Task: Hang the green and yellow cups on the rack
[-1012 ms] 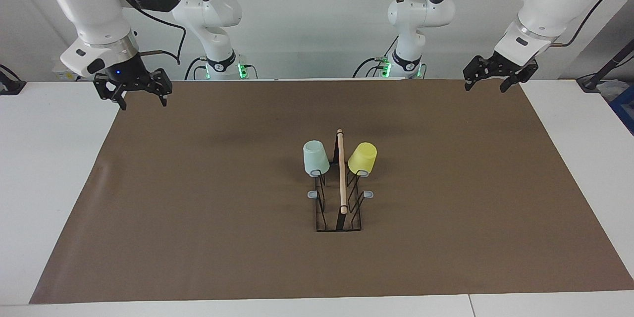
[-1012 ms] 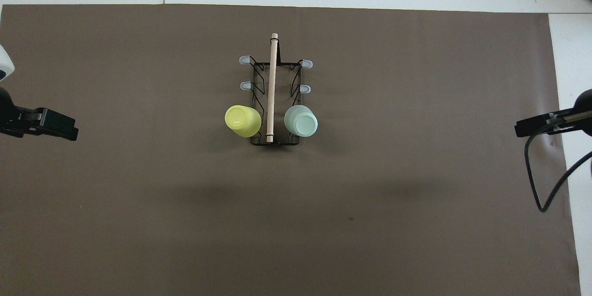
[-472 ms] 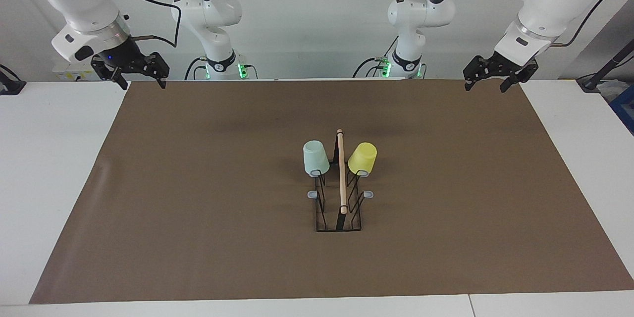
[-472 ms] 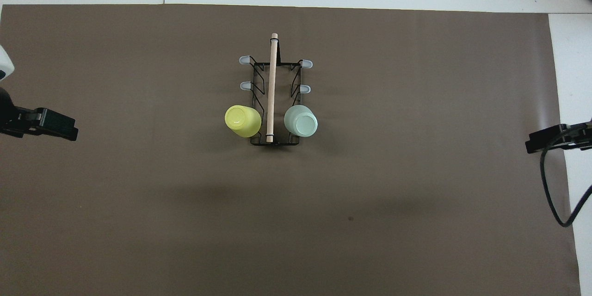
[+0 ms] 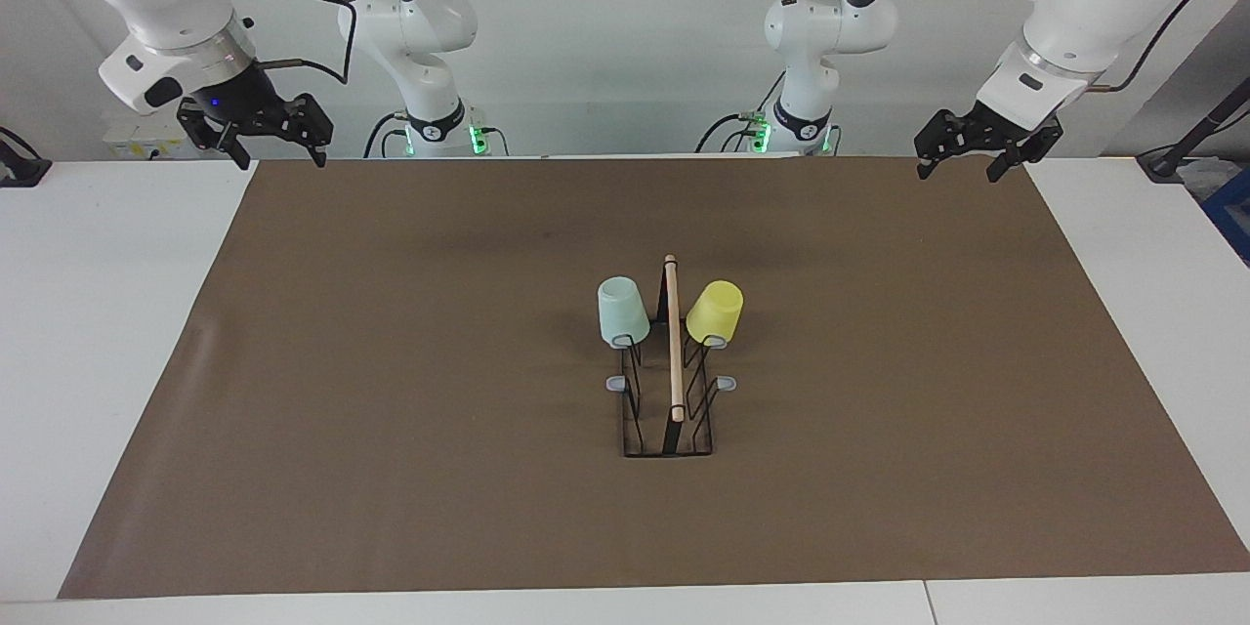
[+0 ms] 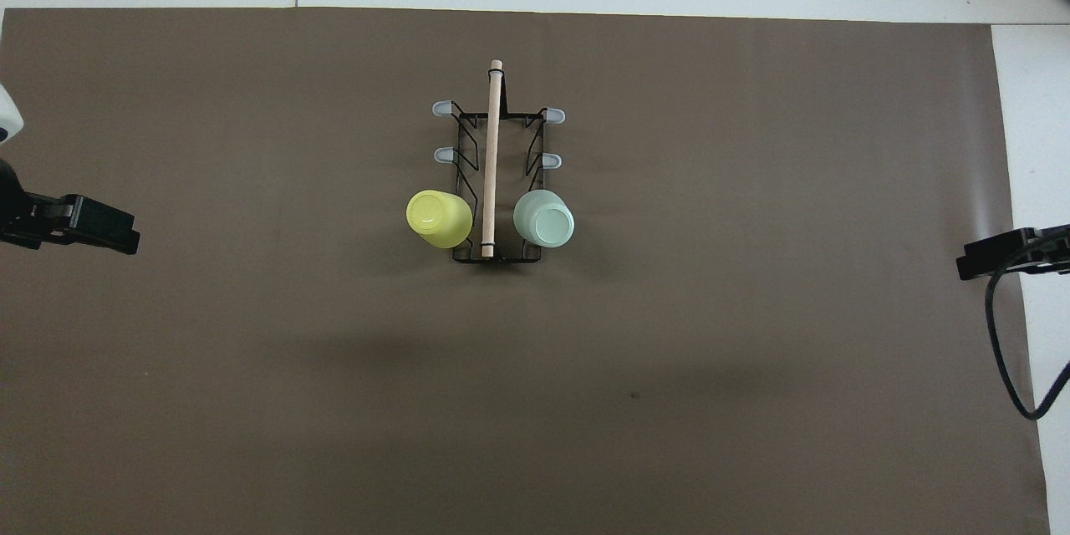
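Note:
The black wire rack (image 5: 674, 381) (image 6: 491, 159), with a wooden rod along its top, stands mid-mat. The mint green cup (image 5: 622, 311) (image 6: 543, 219) hangs upside down and tilted on the prong nearest the robots, on the side toward the right arm's end. The yellow cup (image 5: 715, 312) (image 6: 438, 218) hangs the same way on the matching prong toward the left arm's end. My right gripper (image 5: 281, 159) (image 6: 995, 255) is open and empty above the mat's corner by the right arm's base. My left gripper (image 5: 957, 171) (image 6: 109, 230) waits open and empty above the mat's corner by the left arm's base.
A brown mat (image 5: 391, 361) covers most of the white table (image 5: 98, 312). Several grey-tipped prongs (image 5: 727, 382) farther from the robots carry nothing. A black cable (image 6: 1003, 351) loops down from the right arm at the mat's edge.
The right gripper has lifted and drawn back off the mat toward the right arm's end. The left gripper, the cups and the rack have stayed put.

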Robot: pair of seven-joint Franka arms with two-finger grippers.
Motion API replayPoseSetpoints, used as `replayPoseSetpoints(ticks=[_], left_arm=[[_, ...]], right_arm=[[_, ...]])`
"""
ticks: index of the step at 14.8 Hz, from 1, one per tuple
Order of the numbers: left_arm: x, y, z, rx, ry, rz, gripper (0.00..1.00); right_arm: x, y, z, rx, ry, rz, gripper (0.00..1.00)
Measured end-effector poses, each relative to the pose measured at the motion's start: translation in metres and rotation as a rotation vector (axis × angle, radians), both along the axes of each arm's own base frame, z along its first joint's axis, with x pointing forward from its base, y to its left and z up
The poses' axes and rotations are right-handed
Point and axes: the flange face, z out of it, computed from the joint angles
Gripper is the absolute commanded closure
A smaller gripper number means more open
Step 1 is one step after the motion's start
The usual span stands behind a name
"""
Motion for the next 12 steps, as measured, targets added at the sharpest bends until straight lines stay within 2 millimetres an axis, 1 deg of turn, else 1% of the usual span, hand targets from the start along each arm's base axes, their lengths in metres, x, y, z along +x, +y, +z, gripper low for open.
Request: replayPoseSetpoints(ticks=[3,6,12], left_arm=[[0.000,0.000,0.000,0.000,0.000,0.001,0.00],[0.000,0.002,0.000,0.000,0.000,0.003,0.00],[0.000,0.002,0.000,0.000,0.000,0.003,0.00]], right_arm=[[0.005,0.008,0.002,-0.001,0.016,0.012,0.00],[0.012,0.014,-0.001,-0.007,0.020,0.009,0.00],[0.015,0.013,0.001,-0.011,-0.005,-0.012,0.00]])
